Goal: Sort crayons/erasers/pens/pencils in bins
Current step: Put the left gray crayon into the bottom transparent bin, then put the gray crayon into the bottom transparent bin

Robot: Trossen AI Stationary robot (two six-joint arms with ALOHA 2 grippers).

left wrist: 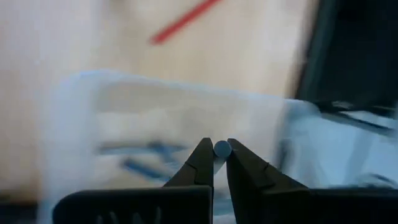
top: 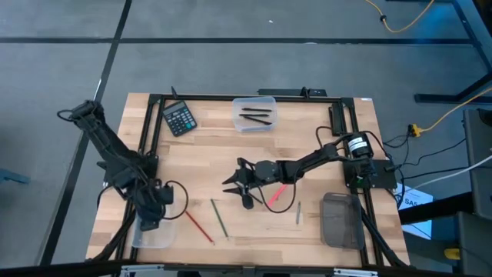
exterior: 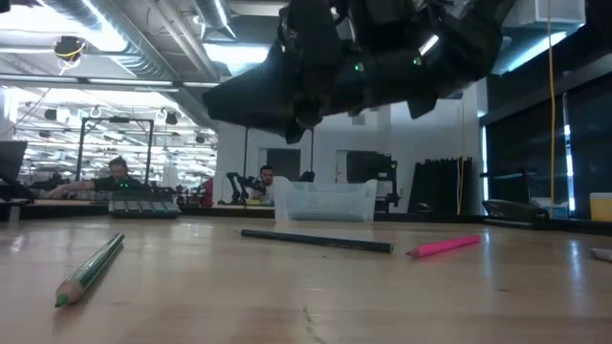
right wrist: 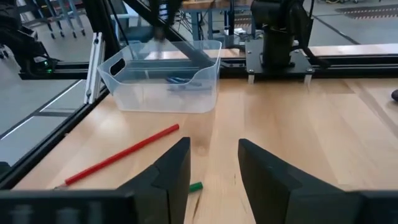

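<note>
Left gripper (left wrist: pixel 214 163) pinching grey-blue stick (left wrist: pixel 222 149) over clear bin (top: pixel 151 235) | right gripper (top: pixel 240 185) part open, mid-table

Middle of the surface (top: pixel 254 138) is pretty crowded: the right arm's hand (top: pixel 240 187) hangs low over it, with a black pencil (top: pixel 247 201), pink crayon (top: pixel 277 194) and green pencil (top: pixel 220 217) lying close around. Plenty of bare wood between the calculator (top: pixel 179 118) and the back clear bin (top: pixel 254 113). Front left corner is blocked by the left hand (top: pixel 148 223) sitting over the clear bin (top: pixel 154 235) there.
</note>
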